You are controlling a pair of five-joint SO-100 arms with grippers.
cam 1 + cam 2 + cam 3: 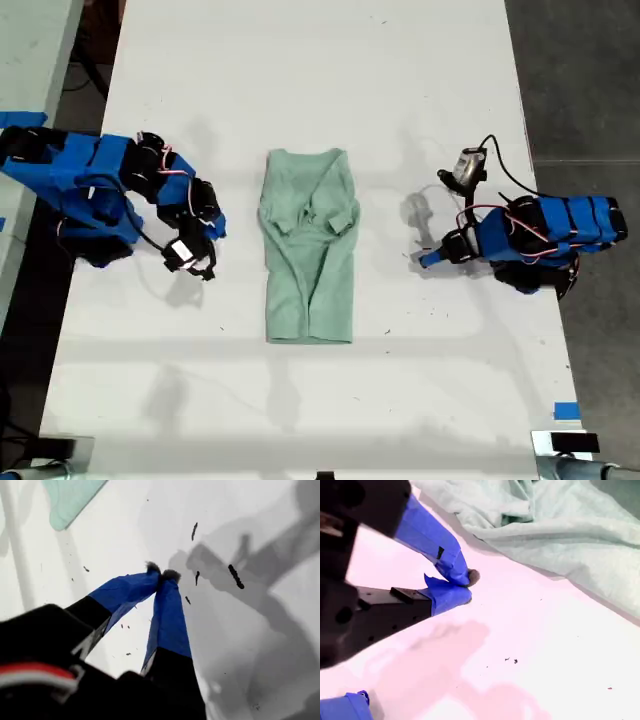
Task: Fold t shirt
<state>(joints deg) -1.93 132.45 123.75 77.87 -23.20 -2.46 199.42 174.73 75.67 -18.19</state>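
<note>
Going right to left in the exterior view:

- **My second gripper (465, 586):** I take it to be the arm on the exterior view's right, because its wrist camera shows creased cloth filling the frame just past the tips. The jaws are clenched tip to tip with nothing between them. It sits just off the shirt's long edge and isn't touching it.
- **The t shirt (310, 260):** It lies flat at the centre of the white table (300, 80), between the two arms. Its long axis runs top to bottom of the exterior view, collar end toward the top and hem toward the bottom. Both sleeves look already folded in over the chest, so it's a narrow strip.
- **My first gripper (162, 575):** I read it as the arm on the exterior view's left. It's also pinched closed and empty, with the tips raised well clear of the table. Its wrist view shows only one rounded corner of the shirt, well off. That fits the arm hovering off to the shirt's left in the exterior view.

The key relation is that the shirt lies crosswise to both arms, one long edge facing each gripper. My guess is the remaining fold goes along the long axis, hem up toward collar. For that, each gripper would need to open and take its own hem corner. The second gripper is nearer the cloth but sits level with the chest rather than the hem. The first is farther off and not pointed at its corner.
</note>
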